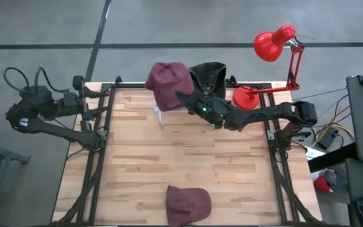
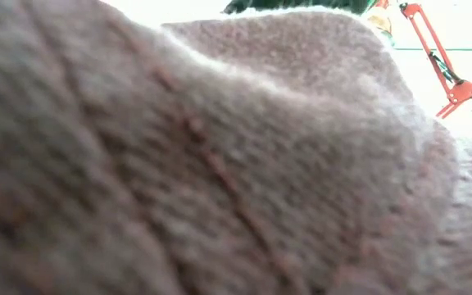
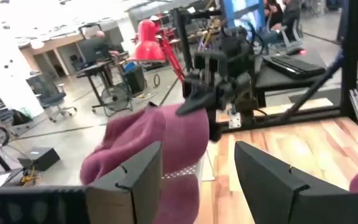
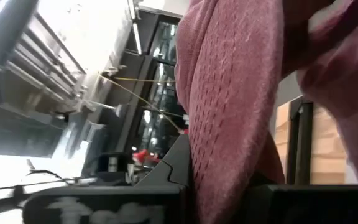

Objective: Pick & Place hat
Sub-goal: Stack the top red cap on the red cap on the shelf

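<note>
- The right gripper is at the far edge of the table, with its fingers clamped on the knit of the maroon hat.
- The hat sits on a small white stand.
- To do this well, I think the gripper should let go soon and leave the hat on the stand.
- The left gripper waits open at the table's left side.
- A second hat covers the low view almost completely.

Two dark jointed arms, black cables looped at left arm. Right arm shows green light (near wrist). Left tool: flat black fingers, notched edges.
</note>
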Robot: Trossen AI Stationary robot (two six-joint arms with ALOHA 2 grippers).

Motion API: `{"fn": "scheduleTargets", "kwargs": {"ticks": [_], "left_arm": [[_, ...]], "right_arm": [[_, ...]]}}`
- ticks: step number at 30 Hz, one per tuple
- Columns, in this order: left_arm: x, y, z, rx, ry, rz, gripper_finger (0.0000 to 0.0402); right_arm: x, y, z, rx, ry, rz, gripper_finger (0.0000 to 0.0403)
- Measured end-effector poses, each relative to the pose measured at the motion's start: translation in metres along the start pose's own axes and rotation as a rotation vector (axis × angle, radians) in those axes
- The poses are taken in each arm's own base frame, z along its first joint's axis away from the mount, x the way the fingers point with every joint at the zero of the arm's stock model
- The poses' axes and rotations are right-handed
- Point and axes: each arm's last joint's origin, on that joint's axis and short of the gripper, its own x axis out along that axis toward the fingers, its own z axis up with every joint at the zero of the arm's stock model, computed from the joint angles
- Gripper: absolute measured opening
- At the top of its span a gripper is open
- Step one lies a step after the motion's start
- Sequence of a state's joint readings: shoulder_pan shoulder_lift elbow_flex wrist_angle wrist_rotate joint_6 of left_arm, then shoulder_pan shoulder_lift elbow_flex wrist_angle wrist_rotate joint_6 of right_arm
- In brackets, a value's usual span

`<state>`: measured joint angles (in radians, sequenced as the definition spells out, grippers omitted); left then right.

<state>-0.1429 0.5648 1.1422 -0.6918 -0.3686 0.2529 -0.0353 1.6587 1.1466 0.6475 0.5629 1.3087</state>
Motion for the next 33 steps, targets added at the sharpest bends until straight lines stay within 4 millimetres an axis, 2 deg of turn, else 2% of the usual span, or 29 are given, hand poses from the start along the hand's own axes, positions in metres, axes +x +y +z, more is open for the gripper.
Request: {"fn": "scheduleTargets", "kwargs": {"ticks": [4,10,15,18,21,27,33], "left_arm": [[0.001,0.000,0.002,0.012,-0.017,0.000,0.0204],[0.002,0.000,0.003,0.018,-0.028,0.007,0.0204],[0.006,-0.002,0.002,0.020,-0.021,0.005,0.0204],[0.010,-0.004,-0.001,0.017,-0.022,0.006,0.0204],[0.016,-0.008,-0.005,0.007,-0.018,0.004,0.0204],[0.024,-0.014,-0.016,0.001,0.024,-0.007,0.0204],[0.029,-0.016,-0.018,-0.011,0.007,-0.002,0.0204]], "right_arm": [[-0.002,0.002,0.000,0.001,-0.019,0.026,0.0010],[0.010,0.006,-0.006,0.010,-0.024,0.049,0.0011],[0.026,-0.016,-0.016,0.006,-0.033,-0.004,0.0012],[0.034,-0.025,-0.018,0.061,-0.081,-0.013,0.0012],[0.036,-0.032,-0.020,0.042,-0.143,-0.043,0.0013],[0.034,-0.024,-0.017,0.026,-0.164,-0.036,0.0013],[0.036,-0.019,-0.018,0.007,-0.120,-0.020,0.0018]]}}
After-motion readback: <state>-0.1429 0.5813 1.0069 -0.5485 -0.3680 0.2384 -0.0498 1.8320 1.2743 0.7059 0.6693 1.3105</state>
